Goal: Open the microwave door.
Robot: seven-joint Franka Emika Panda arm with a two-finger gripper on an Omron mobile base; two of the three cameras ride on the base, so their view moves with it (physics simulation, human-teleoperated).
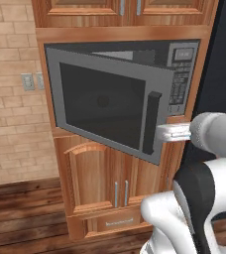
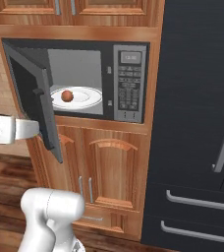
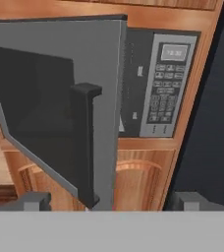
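Note:
The microwave (image 2: 129, 83) is a grey box built into wooden cabinetry, with a dark keypad (image 1: 180, 79) and a small display. The microwave door (image 1: 105, 104) stands partly swung out on its left hinge, so the cavity shows in the right base view. Its vertical black bar handle (image 3: 86, 142) runs along the free edge. My gripper (image 3: 115, 202) is open, its fingers (image 3: 33, 201) wide apart to either side of the handle's lower end and the door's free edge. From the left base view the white hand (image 1: 174, 132) sits just right of the door edge (image 2: 47, 113), level with the handle's lower part.
Inside the cavity a white plate (image 2: 87, 101) carries a small reddish round item (image 2: 67, 96). Arched wooden cabinet doors (image 2: 111, 172) sit below and more above. A tall black fridge (image 2: 197, 123) stands close on the right. A brick wall (image 1: 11, 99) lies to the left.

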